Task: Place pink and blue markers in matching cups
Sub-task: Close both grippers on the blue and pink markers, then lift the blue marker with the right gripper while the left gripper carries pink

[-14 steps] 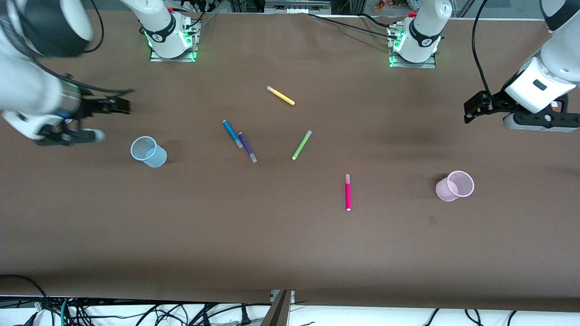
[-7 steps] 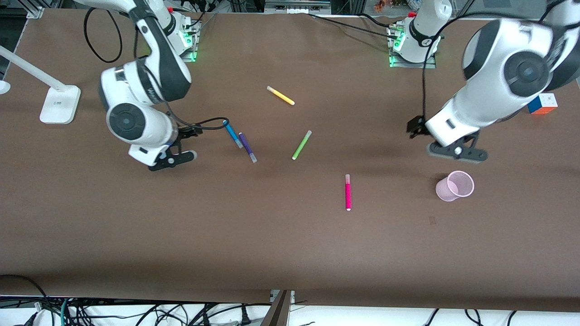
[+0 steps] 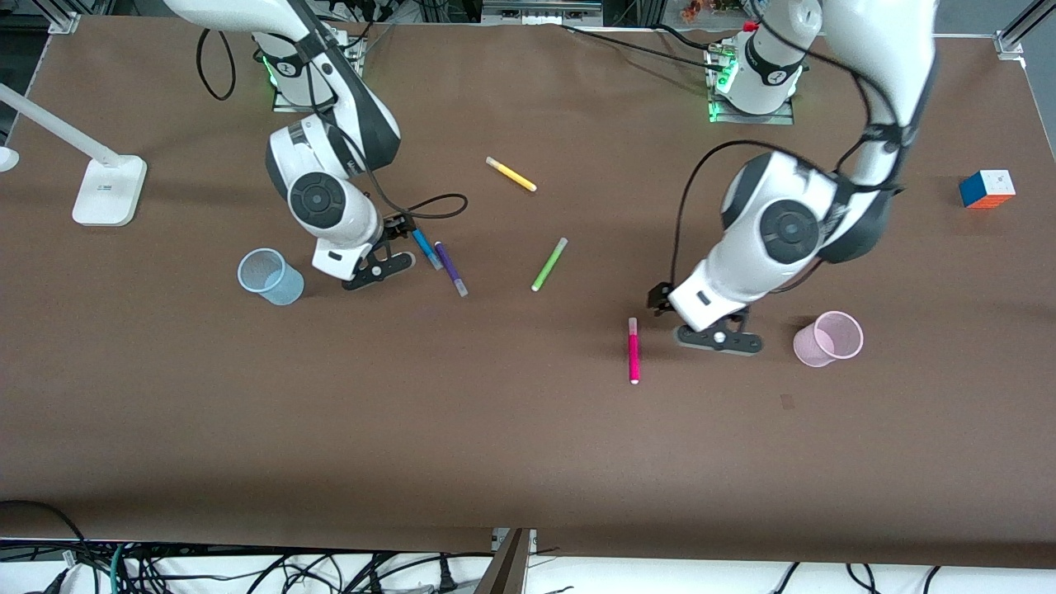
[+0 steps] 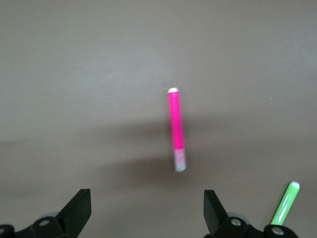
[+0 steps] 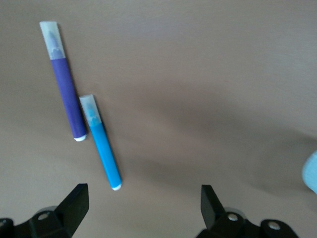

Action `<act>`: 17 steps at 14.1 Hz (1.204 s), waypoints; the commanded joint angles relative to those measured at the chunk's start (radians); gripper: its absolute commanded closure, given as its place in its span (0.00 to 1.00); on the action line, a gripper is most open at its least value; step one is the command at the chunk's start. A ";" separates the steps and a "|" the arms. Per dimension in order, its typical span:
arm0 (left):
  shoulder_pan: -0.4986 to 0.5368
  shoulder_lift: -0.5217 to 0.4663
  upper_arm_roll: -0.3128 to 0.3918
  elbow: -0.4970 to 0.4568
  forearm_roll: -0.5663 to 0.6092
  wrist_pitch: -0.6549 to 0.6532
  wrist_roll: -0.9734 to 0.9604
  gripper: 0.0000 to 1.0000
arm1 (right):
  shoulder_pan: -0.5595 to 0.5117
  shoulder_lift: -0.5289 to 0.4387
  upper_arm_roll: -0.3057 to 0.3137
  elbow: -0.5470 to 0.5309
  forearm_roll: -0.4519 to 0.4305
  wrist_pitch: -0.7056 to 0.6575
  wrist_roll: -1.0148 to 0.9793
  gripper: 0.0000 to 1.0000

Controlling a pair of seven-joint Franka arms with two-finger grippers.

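Note:
The hot-pink marker [image 3: 634, 351] lies on the brown table and shows in the left wrist view [image 4: 176, 130]. My left gripper [image 3: 660, 301] hangs well above the table beside its pale cap end, open and empty [image 4: 147, 210]. The pale pink cup [image 3: 828, 338] stands toward the left arm's end. The blue marker [image 3: 424, 246] lies next to the purple pen [image 3: 451, 268]; both show in the right wrist view, blue [image 5: 103, 144] and purple [image 5: 65, 82]. My right gripper [image 3: 402, 227] is over the table beside the blue marker, open and empty [image 5: 143, 203]. The pale blue cup [image 3: 270, 277] stands beside that arm.
A green pen [image 3: 549, 264] and a yellow pen [image 3: 511, 174] lie mid-table. A colour cube [image 3: 987, 188] sits at the left arm's end and a white lamp base [image 3: 107, 191] at the right arm's end. The blue cup's edge shows in the right wrist view [image 5: 312, 173].
Both arms have swung in from the table's ends and come down. The right gripper is nearing the blue marker and the left gripper the pink marker. The blue cup, covered half a second ago, shows again.

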 commanded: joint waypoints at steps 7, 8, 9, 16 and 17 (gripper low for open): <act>-0.061 0.237 0.007 0.005 0.072 0.221 -0.026 0.00 | 0.058 0.113 0.001 -0.016 0.000 0.186 0.028 0.00; -0.064 0.237 0.008 0.003 0.081 0.220 -0.022 0.00 | 0.059 0.124 0.001 -0.018 0.000 0.209 0.028 0.00; -0.063 0.236 0.007 0.003 0.119 0.220 -0.022 0.09 | 0.059 0.134 0.001 -0.018 0.000 0.226 0.028 0.00; -0.075 0.209 0.004 0.003 0.158 0.105 -0.013 0.85 | 0.052 0.154 -0.007 -0.009 -0.023 0.249 0.025 0.00; -0.075 0.209 0.004 0.006 0.158 0.104 -0.011 0.91 | 0.050 0.157 -0.007 -0.007 -0.036 0.251 0.025 0.00</act>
